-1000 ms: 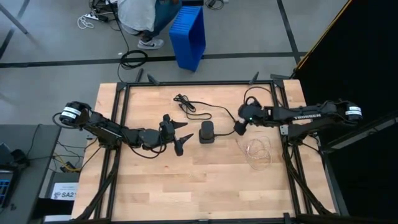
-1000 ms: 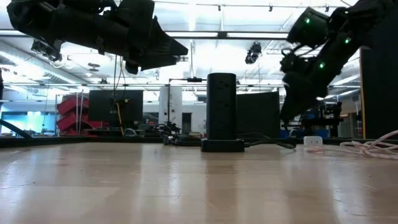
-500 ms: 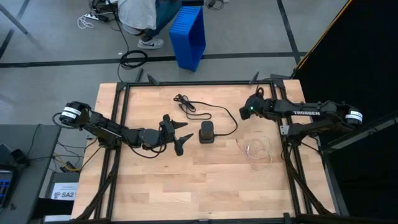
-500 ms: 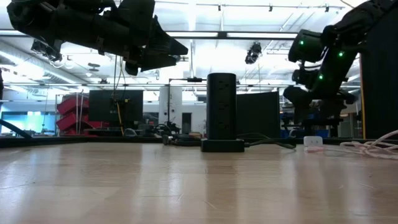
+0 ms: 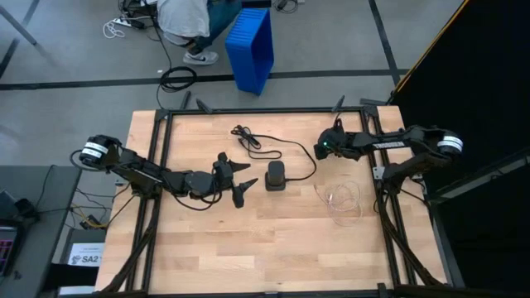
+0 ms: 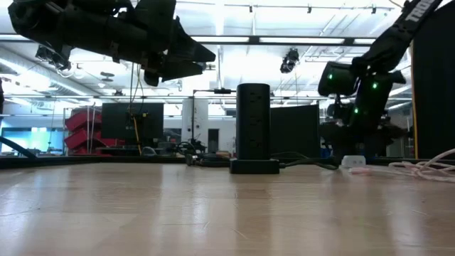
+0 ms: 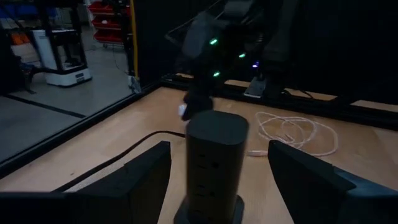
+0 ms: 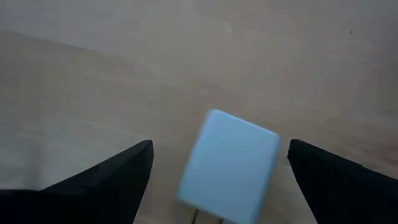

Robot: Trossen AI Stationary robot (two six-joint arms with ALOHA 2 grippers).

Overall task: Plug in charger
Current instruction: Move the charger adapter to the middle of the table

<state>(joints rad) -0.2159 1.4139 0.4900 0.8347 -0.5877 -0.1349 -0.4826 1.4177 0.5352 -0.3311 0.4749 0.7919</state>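
A black power tower (image 5: pixel 275 176) stands upright on its base in the middle of the table, and it also shows in the low view (image 6: pixel 254 128) and the left wrist view (image 7: pixel 214 158). The white charger block (image 8: pixel 230 165) lies flat on the wood, with its white cable coiled (image 5: pixel 339 199) toward the table's right. My right gripper (image 8: pixel 214 158) is open just above the block, one finger on either side and not touching; in the low view it hangs (image 6: pixel 352 146) over the charger (image 6: pixel 353 162). My left gripper (image 5: pixel 244 178) hovers open, left of the tower.
The tower's black cord (image 5: pixel 281 149) loops toward the far edge and ends in a bundle (image 5: pixel 245 136). Black frame rails (image 5: pixel 161 165) run along both sides of the table. Beyond the far edge stand a blue bin (image 5: pixel 252 50) and a person (image 5: pixel 190 21).
My right gripper has moved from beside the tower toward the table's far edge. It has then come down low over the white charger. The left arm and the tower have kept still.
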